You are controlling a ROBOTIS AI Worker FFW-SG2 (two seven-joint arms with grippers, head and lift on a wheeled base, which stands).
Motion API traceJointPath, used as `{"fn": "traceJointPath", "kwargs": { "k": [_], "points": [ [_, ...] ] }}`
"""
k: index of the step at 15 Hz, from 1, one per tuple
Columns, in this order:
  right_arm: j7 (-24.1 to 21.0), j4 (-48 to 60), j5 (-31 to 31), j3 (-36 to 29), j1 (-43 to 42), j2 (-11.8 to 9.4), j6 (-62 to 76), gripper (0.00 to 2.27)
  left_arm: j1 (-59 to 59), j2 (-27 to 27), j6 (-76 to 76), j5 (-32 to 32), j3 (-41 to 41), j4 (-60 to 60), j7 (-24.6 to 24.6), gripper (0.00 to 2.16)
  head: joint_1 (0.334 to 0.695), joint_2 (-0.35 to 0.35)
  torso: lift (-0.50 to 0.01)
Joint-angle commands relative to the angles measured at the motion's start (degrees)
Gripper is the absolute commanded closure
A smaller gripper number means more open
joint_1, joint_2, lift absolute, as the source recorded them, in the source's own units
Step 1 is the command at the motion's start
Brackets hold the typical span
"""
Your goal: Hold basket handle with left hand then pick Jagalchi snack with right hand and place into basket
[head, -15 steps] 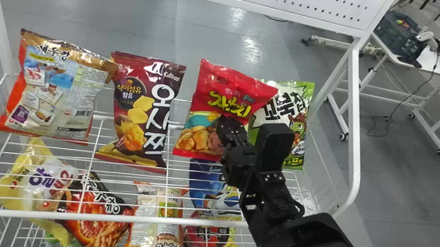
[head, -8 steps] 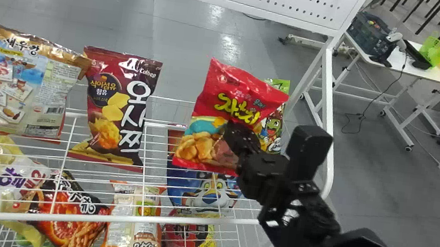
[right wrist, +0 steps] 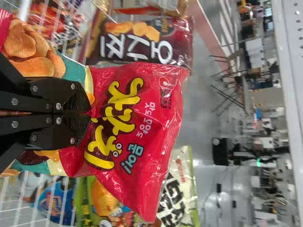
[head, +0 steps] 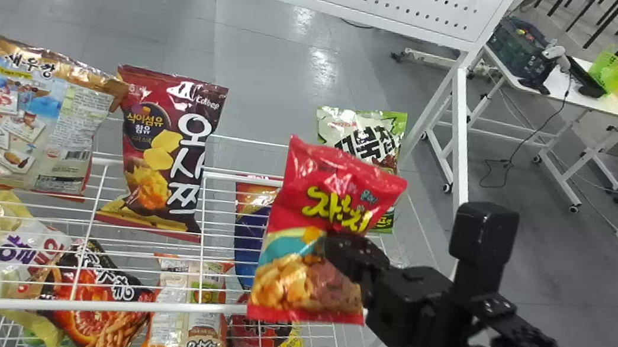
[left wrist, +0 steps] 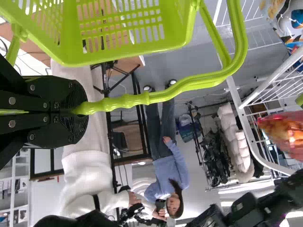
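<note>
**Glossy red plastic Jagalchi bag (head: 302,268) in right grasp**

Bag: right of centre in head view, roughly upright. The black, flat-fingered right gripper (right wrist: 89,113) pinches gathered film mid-front. The similar black left gripper (left wrist: 79,108) is closed around the lime-green, ribbed plastic handle (left wrist: 180,90) of the slatted lime-green basket (left wrist: 128,56).

Handling (judged): light, puffed, slick film, probably brittle contents. Central pinch seems suitable; extra squeeze risks crushing. Transfer to basket remains.

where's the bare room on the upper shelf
Bare wire lies between the maroon bag and green bag, partly hidden behind the Jagalchi snack, and along the front rail. It's crowded at left, where the gold-topped bag overlaps the maroon one.
</note>
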State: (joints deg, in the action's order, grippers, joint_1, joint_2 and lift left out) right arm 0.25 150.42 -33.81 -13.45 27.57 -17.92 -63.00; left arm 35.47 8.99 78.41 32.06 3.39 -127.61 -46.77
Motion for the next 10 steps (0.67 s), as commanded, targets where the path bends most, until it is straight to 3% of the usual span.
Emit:
{"fn": "traceJointPath", "kwargs": {
  "k": [1,4,6,10],
  "points": [
    [0.1,4.5,-4.2,-4.5,1.7,-0.2,-9.0,1.95,0.4,-0.3,-0.2,0.0,0.2,0.0,-0.1,1.21,0.695,-0.35,-0.01],
    [3.2,6.2,-7.2,-8.4,3.3,-0.1,-16.9,1.95,0.9,-0.5,-0.8,0.1,0.2,-0.5,-0.1,1.21,0.695,-0.35,-0.01],
    [6.1,6.9,-7.1,-9.7,4.6,1.6,-20.6,1.95,0.9,-0.6,-0.8,0.1,0.2,-0.5,-0.1,1.21,0.695,-0.35,-0.01],
    [9.0,6.7,-5.0,-10.0,6.9,1.7,-23.8,1.95,0.9,-0.6,-1.1,0.1,0.4,-0.3,-0.2,1.21,0.695,-0.35,-0.01]
  ]
}}
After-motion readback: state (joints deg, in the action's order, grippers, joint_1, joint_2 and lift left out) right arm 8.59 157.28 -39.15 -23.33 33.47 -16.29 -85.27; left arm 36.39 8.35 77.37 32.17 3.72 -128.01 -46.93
